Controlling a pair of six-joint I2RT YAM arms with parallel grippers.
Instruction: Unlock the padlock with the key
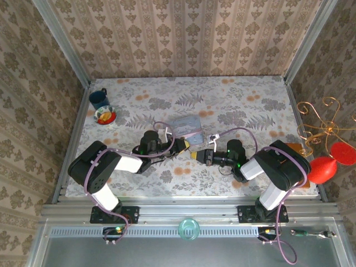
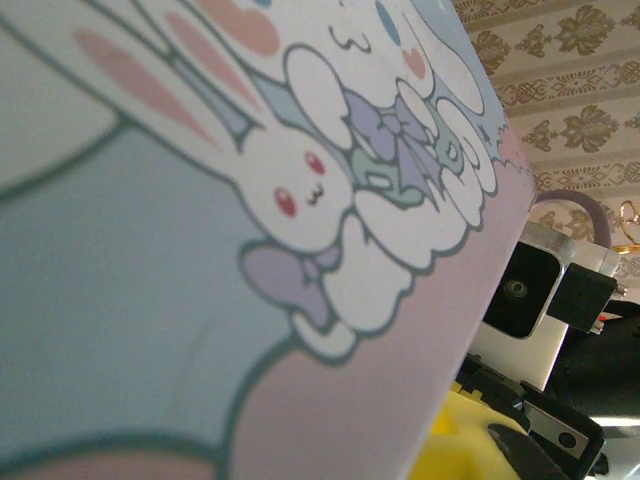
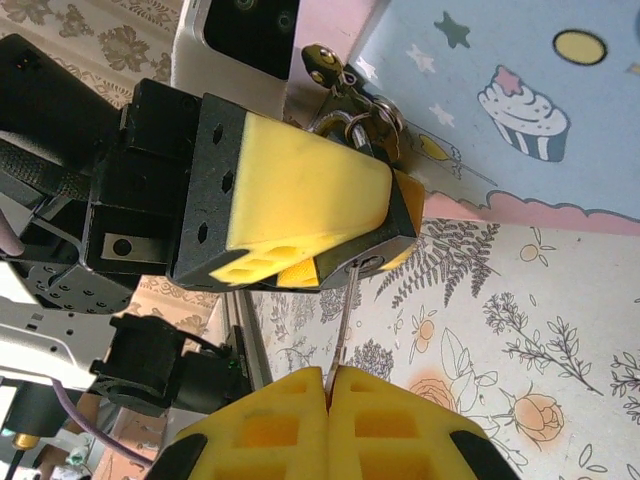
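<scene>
The padlock [image 3: 385,248] has a black body, clamped between the yellow pads [image 3: 300,190] of my left gripper [image 1: 186,146], which is shut on it. Its silvery shackle [image 3: 352,128] is hooked through the latch of the pale blue cartoon tin [image 3: 500,90]. The key [image 3: 346,305] is a thin grey sliver. My right gripper [image 3: 328,385] is shut on its lower end, and its tip sits just beside the keyhole on the padlock's underside. From above, the two grippers meet nose to nose just in front of the tin [image 1: 186,123], with the right gripper [image 1: 196,156] slightly nearer.
The tin's bunny-printed lid [image 2: 250,200] sits very close to the left wrist camera. A dark blue mug [image 1: 99,98] and a small red dish [image 1: 105,115] stand at the back left. A red object [image 1: 328,164] and a gold wire stand [image 1: 320,119] lie off the table's right edge.
</scene>
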